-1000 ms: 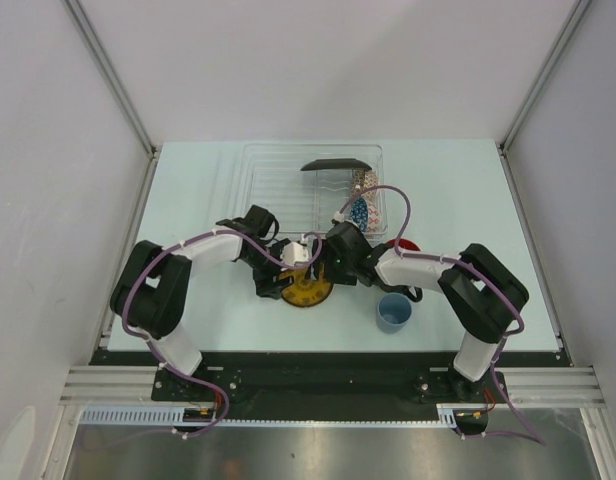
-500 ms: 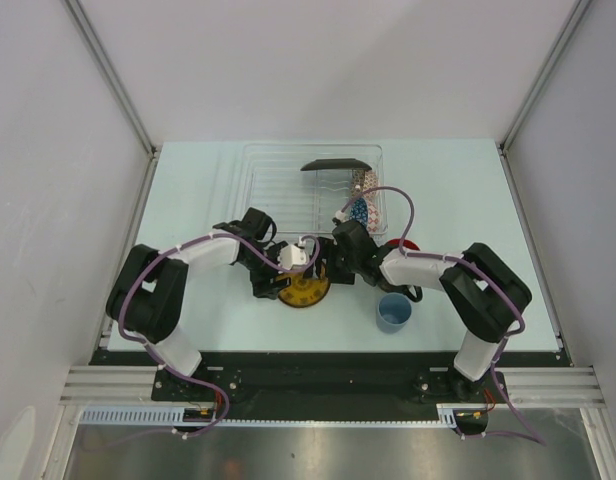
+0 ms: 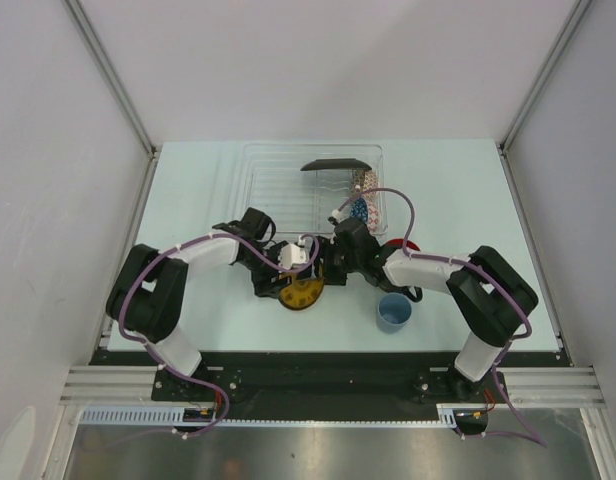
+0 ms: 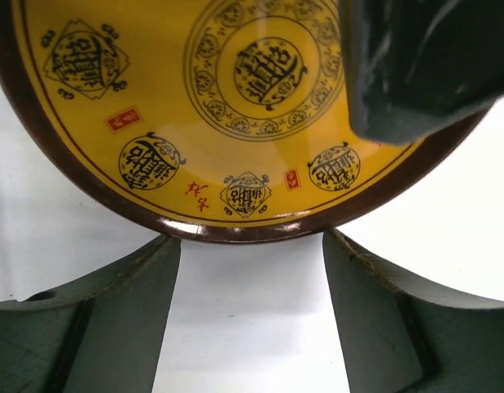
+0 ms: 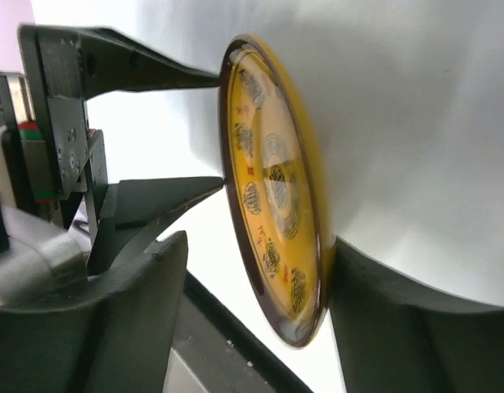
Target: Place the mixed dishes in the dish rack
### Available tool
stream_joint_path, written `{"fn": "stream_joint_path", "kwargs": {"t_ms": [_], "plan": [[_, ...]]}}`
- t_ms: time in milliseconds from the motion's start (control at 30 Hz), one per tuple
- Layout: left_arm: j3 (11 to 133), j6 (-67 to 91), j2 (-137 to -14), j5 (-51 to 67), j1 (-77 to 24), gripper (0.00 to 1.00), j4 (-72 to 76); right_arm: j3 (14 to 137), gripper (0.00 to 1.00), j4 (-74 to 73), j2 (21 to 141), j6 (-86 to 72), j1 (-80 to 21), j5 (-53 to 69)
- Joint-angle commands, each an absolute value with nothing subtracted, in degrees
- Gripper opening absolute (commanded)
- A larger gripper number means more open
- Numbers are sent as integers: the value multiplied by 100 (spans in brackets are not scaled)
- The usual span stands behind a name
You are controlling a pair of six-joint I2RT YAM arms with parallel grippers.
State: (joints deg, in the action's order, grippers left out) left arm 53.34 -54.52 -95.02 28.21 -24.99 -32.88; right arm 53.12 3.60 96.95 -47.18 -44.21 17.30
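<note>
Though half hidden overhead under both wrists, found yellow round saucer [image 3: 304,294] on table [image 3: 188,200] in front of dish rack [image 3: 273,185]. At left gripper [image 4: 250,241]: jaws wide, dark rim at fingertips [image 4: 166,254], other arm's finger [image 4: 416,65] overlapping face. At right gripper [image 5: 260,246]: jaws parted, straddling saucer edge-on. Racked: black plate [image 3: 336,165], blue bowl [image 3: 359,211], beige bowl [image 3: 367,181]. Near right arm [image 3: 428,268]: red mug [image 3: 403,244], light-blue cup [image 3: 394,312]. Yellow glaze, brown seal motifs.

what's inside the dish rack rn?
Dish rack holds the black square plate, beige bowl and blue bowl. Right arm covers its near right corner.
</note>
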Motion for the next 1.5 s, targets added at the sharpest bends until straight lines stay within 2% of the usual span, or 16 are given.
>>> {"fn": "stream_joint_path", "kwargs": {"t_ms": [0, 133, 167, 233, 267, 333, 367, 433, 700, 833, 900, 933, 1000, 1200, 1333, 1467], "plan": [[5282, -5388, -9457, 3410, -2663, 75, -3085, 5405, 61, 1335, 10018, -4966, -4579, 2645], [5238, -5388, -9396, 3410, -2663, 74, -3103, 5405, 51, 1415, 10169, -5001, -4544, 2751], [5221, -5379, -9361, 3410, -2663, 74, -3103, 5405, 44, 1415, 10178, -4984, -4544, 2751], [5221, -5353, -9334, 3410, -2654, 74, -3120, 5405, 36, 1371, 10187, -4949, -4518, 2777], [5238, -5326, -9282, 3410, -2654, 73, -3138, 5405, 25, 1319, 10178, -4913, -4518, 2777], [5299, -5248, -9176, 3410, -2628, 73, -3225, 5405, 16, 1231, 10108, -4852, -4465, 2786], [5335, -5221, -9132, 3436, -2611, 73, -3260, 5405, 7, 1187, 10073, -4782, -4447, 2795], [5492, -5116, -8878, 3559, -2479, 73, -3453, 5414, 0, 985, 9950, -4685, -4395, 2839], [6819, -4466, -8025, 4806, -1346, 73, -4780, 5458, 0, 115, 9028, -3501, -3955, 2953], [7365, -3238, -7787, 5221, -221, 76, -4125, 5791, 0, -552, 8254, -2665, -3815, 2795], [7226, -2405, -7813, 4985, -18, 77, -3240, 6115, 0, -895, 7885, -2288, -3692, 2708], [7155, -2156, -7892, 4348, -18, 77, -2939, 6230, 0, -983, 7771, -2155, -3665, 2577], [7014, -1585, -8085, 3896, -18, 77, -2333, 6415, 0, -1020, 7340, -1700, -3656, 2067], [7251, -686, -9122, 2761, -35, 73, -1899, 6460, 0, -361, 6540, -143, -3831, 380], [7339, -492, -9439, 2242, -44, 73, -1591, 6451, 0, 130, 6530, 2198, -4261, -412], [7610, -501, -9773, 2162, -96, 73, -1616, 6451, 0, 421, 6820, 3827, -4474, -949]]}}
